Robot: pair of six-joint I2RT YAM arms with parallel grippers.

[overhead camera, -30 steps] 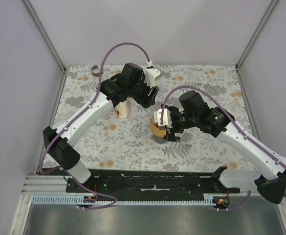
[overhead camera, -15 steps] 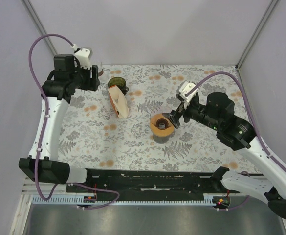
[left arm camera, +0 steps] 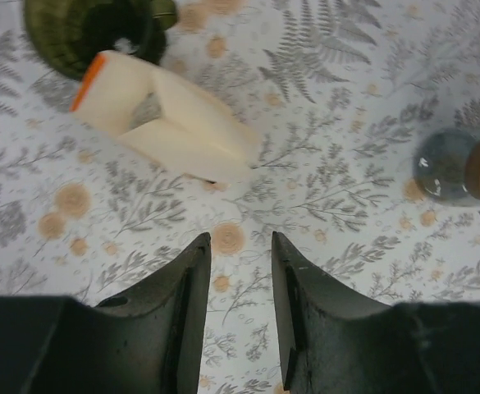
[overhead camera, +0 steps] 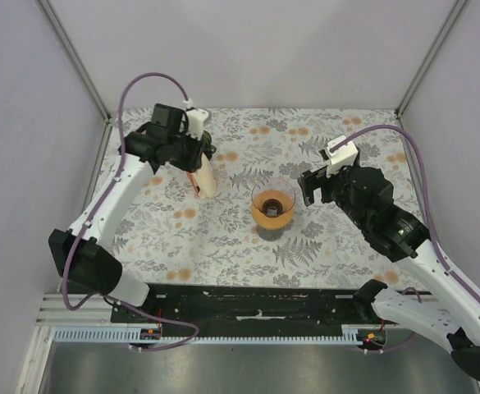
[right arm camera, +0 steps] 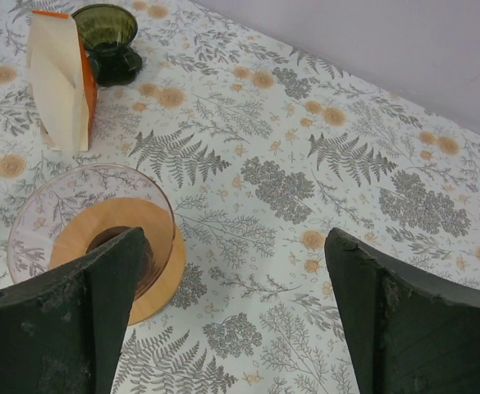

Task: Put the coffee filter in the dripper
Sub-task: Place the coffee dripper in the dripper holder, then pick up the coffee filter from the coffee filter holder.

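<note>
The coffee filter [overhead camera: 204,179] is lying on the flowery table [overhead camera: 338,139]. It is a cream paper wedge with an orange edge. It is sitting to the left of the dripper [overhead camera: 273,205], apart from it. The dripper is standing in the middle, a clear glass bowl on a round brown ring. A dark green cup [left arm camera: 59,33] is standing just behind the filter. The left gripper [overhead camera: 200,152] is hanging over the cup and hiding most of it from above, its jaws a little apart and holding nothing. The right gripper [overhead camera: 312,187] is hovering just right of the dripper, jaws wide apart and empty.
</note>
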